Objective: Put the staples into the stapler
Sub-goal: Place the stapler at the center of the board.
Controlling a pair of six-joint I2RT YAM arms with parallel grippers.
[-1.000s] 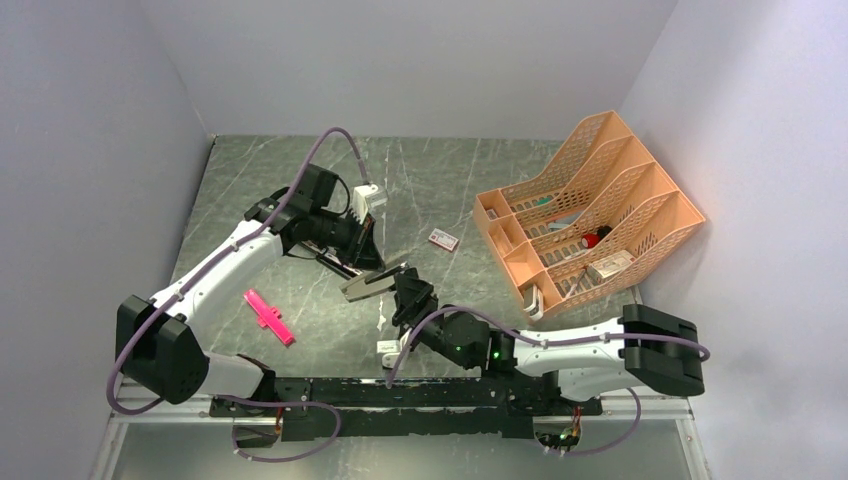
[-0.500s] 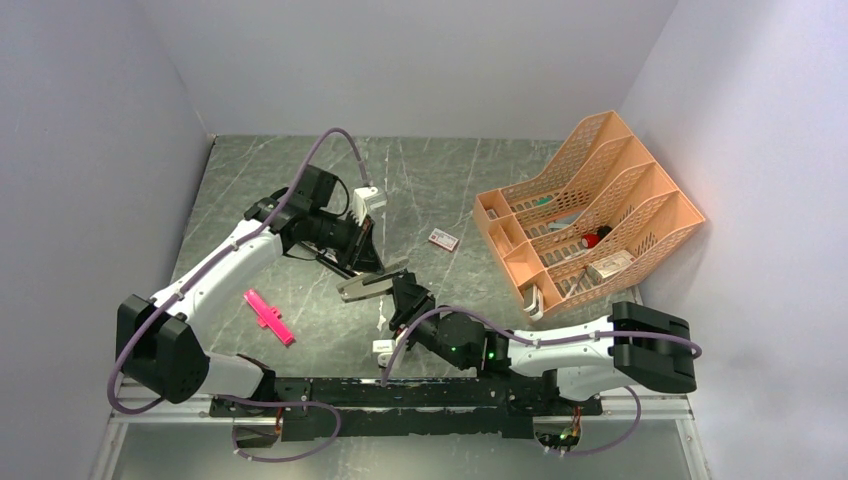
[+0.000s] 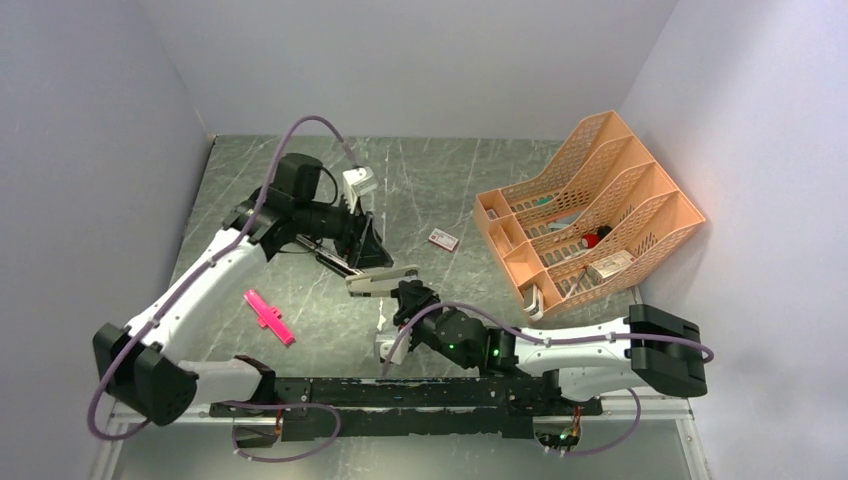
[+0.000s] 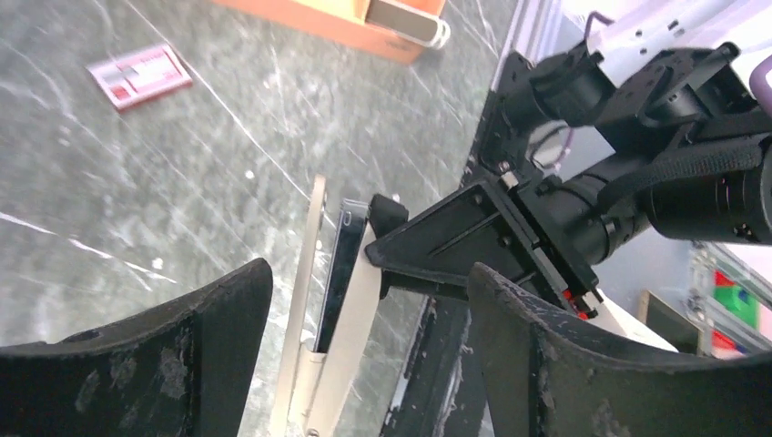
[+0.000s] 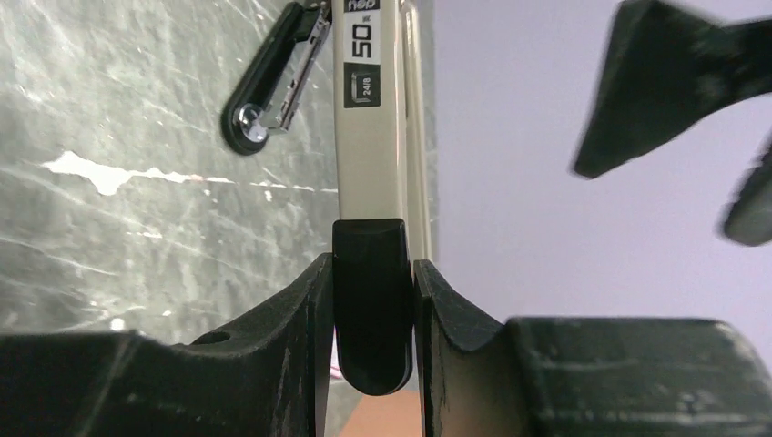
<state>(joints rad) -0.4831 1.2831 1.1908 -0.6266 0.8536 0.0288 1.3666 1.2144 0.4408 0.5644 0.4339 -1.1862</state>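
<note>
The stapler [image 3: 335,264], glossy black with a chrome rail, lies on the table under my left arm and shows again in the right wrist view [image 5: 271,80]. No gripper touches it. The red-and-white staples box [image 3: 443,239] lies further right [image 4: 138,75]; the staples themselves are hidden. My right gripper [image 3: 405,296] [image 5: 371,264] is shut on the black tip of a silver-grey stapler [image 3: 381,281] [image 5: 369,137], held above the table. My left gripper [image 3: 372,247] [image 4: 369,273] stands open just behind that grey stapler [image 4: 357,300], with its fingers apart from it.
An orange file organizer [image 3: 590,215] with small items in it stands at the right. A pink cross-shaped piece [image 3: 268,316] lies at the near left. The arms' base rail [image 3: 420,392] runs along the near edge.
My left gripper has opened, let go of the grey stapler and drawn back up. My right gripper has closed on that stapler's black tip, and the stapler now sits more level.
</note>
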